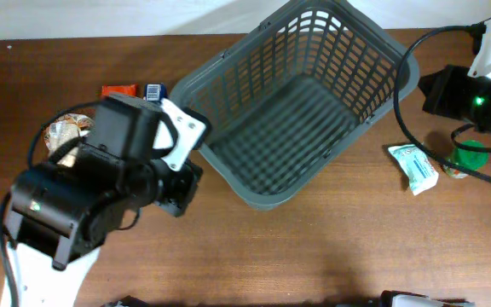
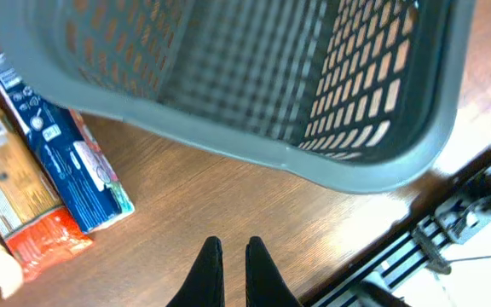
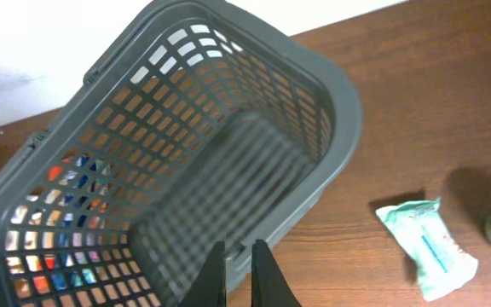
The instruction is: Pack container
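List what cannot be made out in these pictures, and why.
1. Overhead: the black left arm hides most of the orange packet, the blue packet and the crinkled snack bag.
2. Green round object: partly under a black cable overhead; cut by the edge in the right wrist view.
3. White-green soft pouch: print too small in both views.
4. Left wrist: dark grey lattice plastic basket cut by the top edge.
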Robot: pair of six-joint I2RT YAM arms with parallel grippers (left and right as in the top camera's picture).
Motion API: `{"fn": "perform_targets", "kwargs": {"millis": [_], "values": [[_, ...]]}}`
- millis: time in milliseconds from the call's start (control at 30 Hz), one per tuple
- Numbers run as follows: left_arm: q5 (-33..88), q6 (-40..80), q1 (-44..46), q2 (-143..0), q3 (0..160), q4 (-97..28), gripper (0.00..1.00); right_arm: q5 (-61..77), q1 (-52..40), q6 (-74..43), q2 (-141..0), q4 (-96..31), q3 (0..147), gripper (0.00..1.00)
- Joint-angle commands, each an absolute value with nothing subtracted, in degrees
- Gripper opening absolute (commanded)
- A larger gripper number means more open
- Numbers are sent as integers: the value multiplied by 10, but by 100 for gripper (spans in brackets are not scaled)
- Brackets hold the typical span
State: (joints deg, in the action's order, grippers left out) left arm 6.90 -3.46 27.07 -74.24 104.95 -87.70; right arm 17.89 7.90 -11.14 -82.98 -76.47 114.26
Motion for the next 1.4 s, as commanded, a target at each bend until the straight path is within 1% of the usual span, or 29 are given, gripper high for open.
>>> {"fn": "perform_targets", "kwargs": {"millis": [0, 67, 333, 500, 767, 967, 1233, 1367], "values": [[-32, -39, 325, -734, 1059, -886, 2, 153, 52, -158, -839, -764, 1151, 4], [-61, -39, 360, -735, 1059, -889, 2, 141, 39, -162, -849, -762, 1151, 4], [-58, -8, 508, -764, 1059, -885, 2, 141, 23, -162, -915, -736, 1151, 4], [-58, -9, 580, -809, 1059, -876, 2, 134, 23, -162, -957, -732, 1151, 4], [-46, -9, 618, -887, 1059, -839, 2, 96, 22, -154, -987, -733, 1151, 4], [-46, -19, 618, -923, 1058, -816, 2, 77, 22, -148, -1002, -733, 1150, 4], [-45, -40, 617, -957, 1058, -817, 2, 69, 19, -109, -1026, -737, 1150, 4], [-60, -47, 617, -964, 1058, -816, 2, 68, 19, -109, -1027, -740, 1148, 4]]}}
